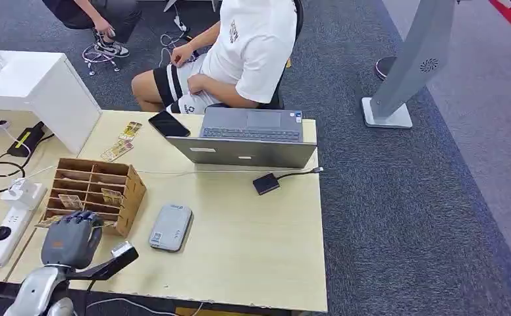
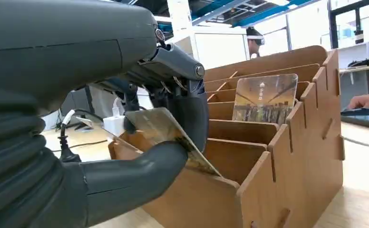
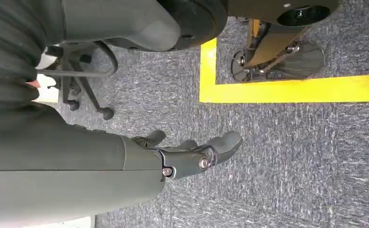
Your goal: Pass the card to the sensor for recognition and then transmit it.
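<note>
The robot's left hand (image 1: 70,238) hovered at the near end of a wooden card rack (image 1: 95,194) on the desk (image 1: 253,243), its thumb and fingers closed on a card (image 2: 166,135) that was pinched by one end and tilted, with its lower corner resting at the rack's front slot. The card's long axis slanted from the fingers down toward the rack's front wall, so it looked only partly drawn out and probably needed lifting clear before any sideways move. A grey reader (image 1: 170,227), likely the sensor, lay flat on the desk just beside the rack, on the right of the left hand and well within that arm's reach; the coming move would carry the card rightward and down over it. A second card (image 2: 264,97) stood upright in a farther slot. The right hand (image 3: 192,154) hung beside the robot over the carpet (image 3: 292,156), holding nothing, its fingers loosely extended and slightly curved. A seated person (image 1: 240,52) in a white shirt faced a laptop (image 1: 249,135) across the desk.
</note>
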`<state>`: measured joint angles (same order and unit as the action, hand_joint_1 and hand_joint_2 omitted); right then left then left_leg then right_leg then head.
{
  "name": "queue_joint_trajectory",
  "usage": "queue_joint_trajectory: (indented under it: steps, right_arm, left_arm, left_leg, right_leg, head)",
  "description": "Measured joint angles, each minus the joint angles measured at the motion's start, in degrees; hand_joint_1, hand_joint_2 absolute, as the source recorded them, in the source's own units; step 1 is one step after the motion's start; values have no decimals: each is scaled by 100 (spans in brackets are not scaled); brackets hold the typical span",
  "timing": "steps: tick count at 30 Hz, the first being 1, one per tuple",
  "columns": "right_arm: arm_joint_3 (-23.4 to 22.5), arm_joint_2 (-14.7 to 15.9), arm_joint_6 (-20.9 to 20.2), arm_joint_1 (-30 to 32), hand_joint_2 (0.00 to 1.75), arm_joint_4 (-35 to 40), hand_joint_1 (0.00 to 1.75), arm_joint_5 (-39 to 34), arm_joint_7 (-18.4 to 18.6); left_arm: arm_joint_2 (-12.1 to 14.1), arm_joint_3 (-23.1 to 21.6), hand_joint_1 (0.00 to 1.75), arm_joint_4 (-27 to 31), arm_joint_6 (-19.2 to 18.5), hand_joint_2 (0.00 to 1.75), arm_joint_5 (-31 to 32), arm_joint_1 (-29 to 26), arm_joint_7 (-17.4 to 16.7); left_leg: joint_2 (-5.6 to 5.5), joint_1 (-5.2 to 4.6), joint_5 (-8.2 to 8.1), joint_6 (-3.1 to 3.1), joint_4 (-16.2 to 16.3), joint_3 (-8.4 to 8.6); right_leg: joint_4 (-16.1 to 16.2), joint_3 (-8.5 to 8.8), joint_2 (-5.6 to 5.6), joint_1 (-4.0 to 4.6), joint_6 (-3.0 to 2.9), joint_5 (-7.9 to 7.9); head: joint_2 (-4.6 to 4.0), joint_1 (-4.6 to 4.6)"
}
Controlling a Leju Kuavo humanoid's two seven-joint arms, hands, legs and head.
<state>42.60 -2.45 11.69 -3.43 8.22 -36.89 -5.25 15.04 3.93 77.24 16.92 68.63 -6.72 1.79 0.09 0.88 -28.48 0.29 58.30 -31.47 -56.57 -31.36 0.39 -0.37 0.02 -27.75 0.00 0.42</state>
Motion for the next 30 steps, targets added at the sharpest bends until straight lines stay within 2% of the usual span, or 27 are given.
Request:
queue_joint_trajectory:
  steps: [14, 26, 30]
  right_arm:
    - [35, 2, 26, -3, 175, -2, 0, -11, -26]
    - [33, 0, 83, 17, 175, -2, 0, -135, -44]
    - [31, 0, 98, 28, 175, -2, 0, -199, -66]
  left_arm:
    - [-24, -2, 175, 279, -7, 175, -50, -57, -7]
    - [2, -319, 175, 1962, 275, 175, 138, -589, 33]
    - [87, -566, 175, 2510, 542, 175, 206, -729, 72]
  left_leg:
    - [0, 0, 0, 0, 0, -1]
    - [0, -1, 0, 0, 0, -1]
    - [-1, -1, 0, 0, 0, -1]
  right_leg:
    - [0, 0, 0, 0, 0, 0]
    - [1, -1, 0, 0, 0, 0]
    - [0, -2, -1, 0, 0, 0]
  head:
    - [0, 0]
    - [0, 2]
    - [0, 0]
